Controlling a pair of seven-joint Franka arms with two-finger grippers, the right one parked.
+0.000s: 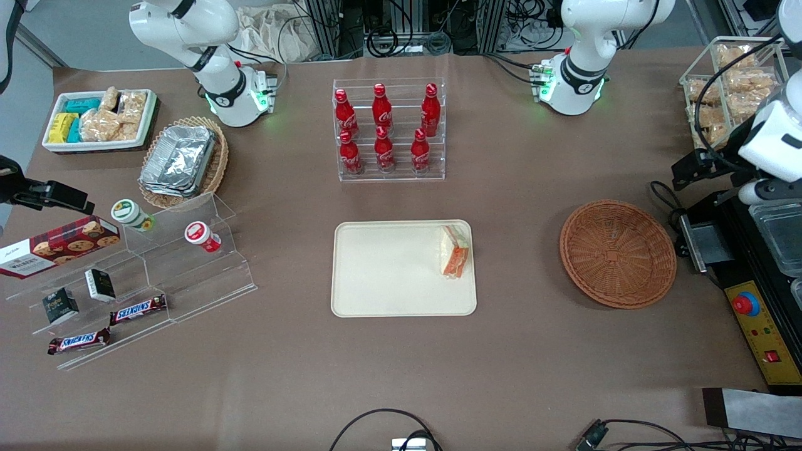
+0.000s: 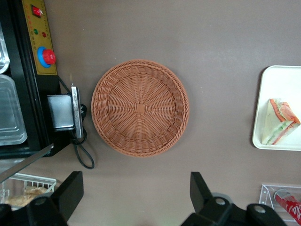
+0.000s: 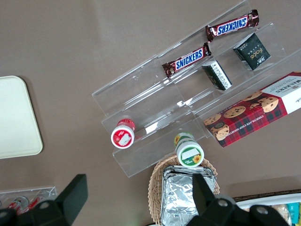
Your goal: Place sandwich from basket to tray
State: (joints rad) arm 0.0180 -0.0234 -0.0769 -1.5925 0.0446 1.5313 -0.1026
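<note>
Gripper [image 2: 134, 200] hangs wide open and holds nothing, high over the empty basket [image 2: 140, 107]; the sandwich [image 2: 279, 121] already lies on the tray [image 2: 277, 84], well apart.

The light is bright and even from above, with only soft, short shadows on the bench [image 1: 526, 351]. Glare shows on the clear plastic shelf [image 1: 188, 263]. The claw [image 2: 136, 197] fingers look dark and slightly blurred.
</note>
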